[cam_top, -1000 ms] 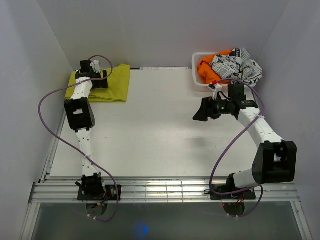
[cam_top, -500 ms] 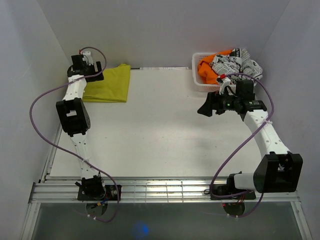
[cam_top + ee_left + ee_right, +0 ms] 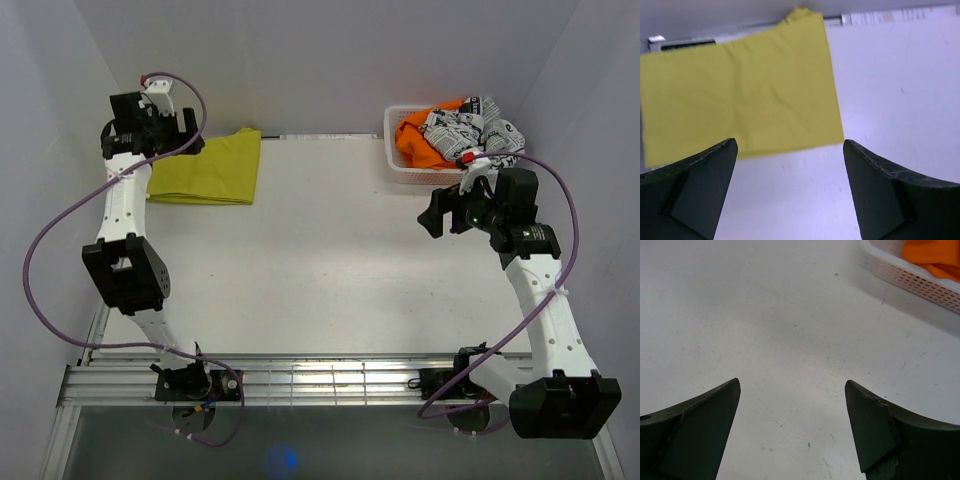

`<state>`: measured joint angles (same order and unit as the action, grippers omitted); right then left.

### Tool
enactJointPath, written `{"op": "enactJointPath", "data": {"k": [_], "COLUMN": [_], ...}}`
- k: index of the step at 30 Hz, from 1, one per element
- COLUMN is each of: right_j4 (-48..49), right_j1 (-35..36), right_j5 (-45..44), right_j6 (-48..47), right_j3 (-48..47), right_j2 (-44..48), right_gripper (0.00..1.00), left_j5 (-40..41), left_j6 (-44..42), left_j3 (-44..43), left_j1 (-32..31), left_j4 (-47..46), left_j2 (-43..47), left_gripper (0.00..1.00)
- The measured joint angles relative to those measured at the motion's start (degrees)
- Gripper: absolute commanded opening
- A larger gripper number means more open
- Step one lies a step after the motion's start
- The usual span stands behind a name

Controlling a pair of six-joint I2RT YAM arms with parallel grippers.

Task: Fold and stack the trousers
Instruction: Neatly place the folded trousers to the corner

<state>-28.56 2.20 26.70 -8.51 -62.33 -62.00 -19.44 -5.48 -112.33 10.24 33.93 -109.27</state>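
The mustard-yellow trousers [image 3: 210, 170] lie folded flat in a rectangle at the table's far left corner; they also show in the left wrist view [image 3: 740, 100]. My left gripper [image 3: 185, 145] is open and empty, raised above the trousers' left end [image 3: 790, 145]. My right gripper [image 3: 432, 213] is open and empty, held above bare table in front of the basket [image 3: 790, 385].
A white basket [image 3: 400, 172] at the far right holds an orange garment [image 3: 415, 140] and a black-and-white printed cloth [image 3: 475, 135]; its rim shows in the right wrist view [image 3: 905, 277]. White walls enclose the table on three sides.
My left gripper has lifted off the trousers and moved up and to the left. My right arm has pulled back to the right and risen.
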Motion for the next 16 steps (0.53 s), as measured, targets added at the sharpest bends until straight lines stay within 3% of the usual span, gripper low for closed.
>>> {"op": "enactJointPath", "data": {"k": [8,12,16], "right_j4": [-4.8,-6.8,-7.5], "right_j1": [-0.2,-0.3,-0.6], "right_j5": [-5.7,-8.8,-10.3], "right_j6": [-5.7,-7.5,-8.4], "right_j3": [10.5,15.0,16.4], "right_j2": [9.3,13.2,15.4], "right_gripper": [0.90,0.90,0.90], "left_j5": [-5.2,-7.2,-8.2], "left_j6": [-5.7,-6.3,-6.6], "left_j3": [36.7,48.3,54.7], "left_j1": [0.0,0.0,0.0], "left_j4": [7.1,7.4,6.7], "left_j2": [28.7,38.6,42.9], "left_gripper": [0.98,0.98,0.98]}}
